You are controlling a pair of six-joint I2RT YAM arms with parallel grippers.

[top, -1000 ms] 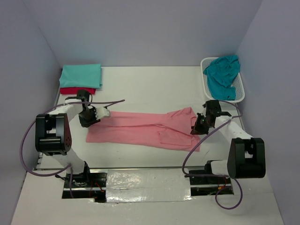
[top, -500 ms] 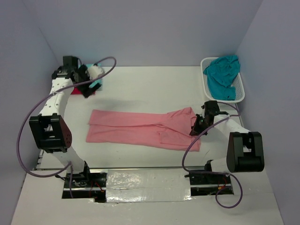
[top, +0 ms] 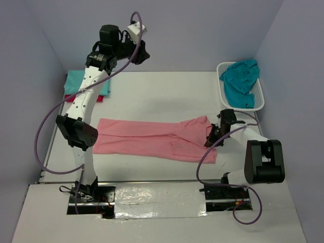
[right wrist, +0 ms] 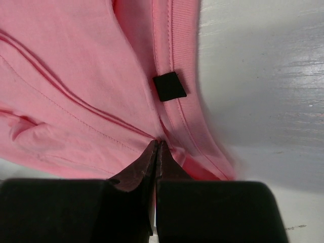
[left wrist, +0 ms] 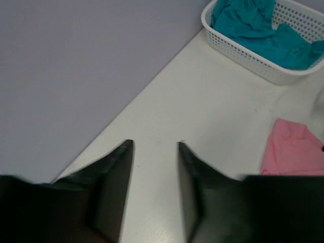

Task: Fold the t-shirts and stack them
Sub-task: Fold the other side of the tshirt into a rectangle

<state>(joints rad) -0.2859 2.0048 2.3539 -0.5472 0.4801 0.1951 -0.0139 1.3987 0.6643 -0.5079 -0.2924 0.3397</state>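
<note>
1. Overhead, the salmon pink shirt (top: 152,139) lies stretched in a long band across the middle of the surface (top: 162,96). The right gripper (top: 211,139) is down on the shirt's right end.
2. Only the right wrist camera shows the grip: the fingers are pressed together on a pinch of pink cloth just below a ribbed band that carries a small black tag (right wrist: 169,86).
3. The left wrist camera alone shows the left gripper (left wrist: 155,144) with fingers apart and nothing between them. It is raised and looks down on the far edge of the surface, with the white basket (left wrist: 238,58) beyond.
4. The darker teal-blue shirt (top: 240,81) is heaped in that basket at the far right corner. The mint-teal shirt (top: 73,83) sits folded on the crimson red shirt (top: 104,98) at the far left (the left arm partly hides both).
5. A second ago the left gripper was at the pink shirt's left end. Half a second ago it was over the folded stack, and it now rides high against the back wall.
6. The right gripper has kept its hold, and the pink shirt has barely shifted.
</note>
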